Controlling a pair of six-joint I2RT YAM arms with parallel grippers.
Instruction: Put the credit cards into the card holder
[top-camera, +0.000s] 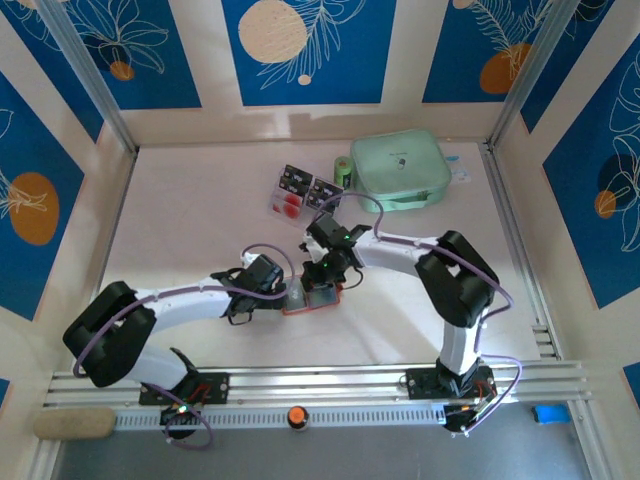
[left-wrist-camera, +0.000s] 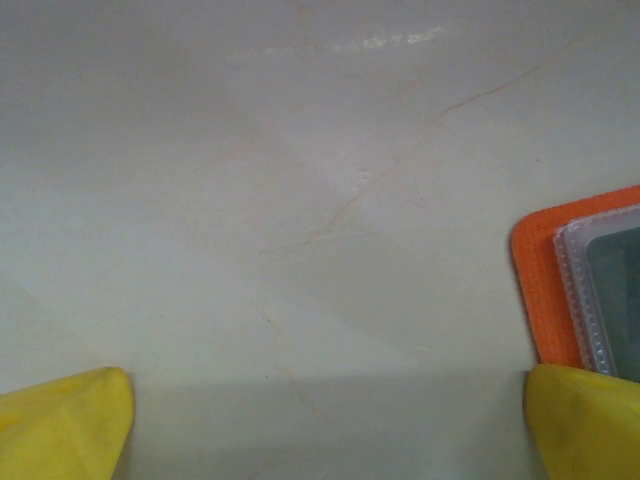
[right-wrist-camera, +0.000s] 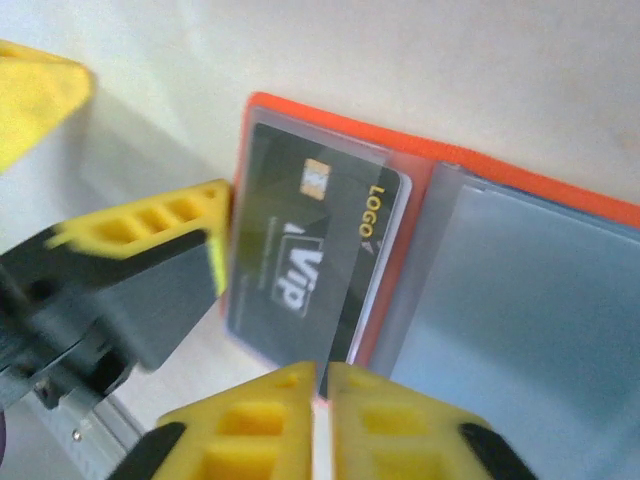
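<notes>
1 VIP card (right-wrist-camera: 300, 260) is sitting partly in the card holder (right-wrist-camera: 330, 125), 2 credit cards (top-camera: 292, 186) are lying on the counter (top-camera: 200, 200), left gripper (left-wrist-camera: 325, 385) is gaping released, right gripper (right-wrist-camera: 322, 375) is nearly clenched at the card's edge, cannot tell if grasping.

Top external camera: high behind the near edge of the table (top-camera: 200, 200), facing down over it all. Wrist cameras: close, downward, sharing the card holder (left-wrist-camera: 535, 270).
</notes>
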